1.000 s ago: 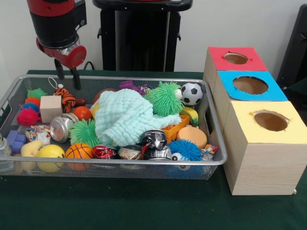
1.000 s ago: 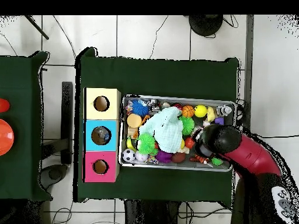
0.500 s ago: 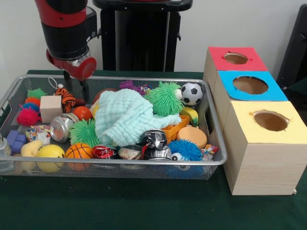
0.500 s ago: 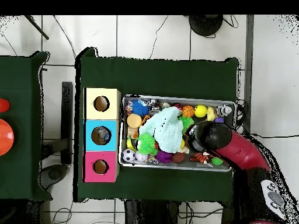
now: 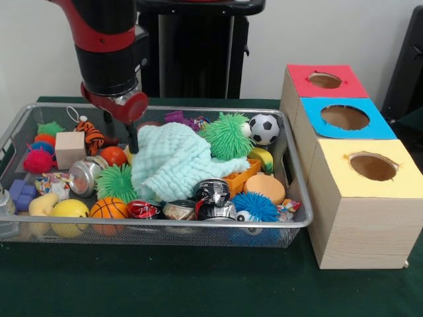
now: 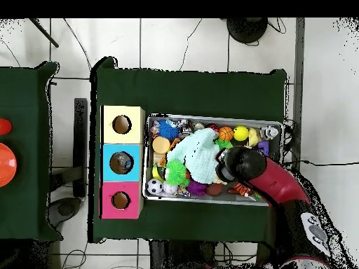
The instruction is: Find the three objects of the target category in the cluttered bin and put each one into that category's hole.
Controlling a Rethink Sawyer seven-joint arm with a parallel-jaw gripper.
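My gripper (image 5: 121, 131) hangs open at the back of the wire mesh bin (image 5: 198, 225), its two dark fingers (image 5: 133, 139) apart, with nothing between them. The right one is at the left edge of a pale green cloth (image 5: 175, 162). A small orange ball (image 5: 114, 156) lies just below the fingers and a toy tiger (image 5: 91, 134) to their left. A soccer ball (image 5: 264, 129), a basketball (image 5: 109, 208) and a yellow ball (image 5: 69, 211) lie elsewhere in the bin. In the overhead view the arm (image 6: 245, 165) hides the gripper beside the cloth (image 6: 196, 155).
To the right of the bin stand three wooden boxes with holes in coloured tops: red (image 5: 325, 80), blue (image 5: 344, 117), yellow (image 5: 373, 166). The bin also holds green spiky balls (image 5: 228, 135), a wooden cube (image 5: 70, 148), metal cans (image 5: 84, 177) and a blue spiky ball (image 5: 255, 206).
The arm has moved right along the back of the bin and come lower, from above the tiger toy to the cloth's left edge. The fingers stayed apart. Nothing in the bin has shifted.
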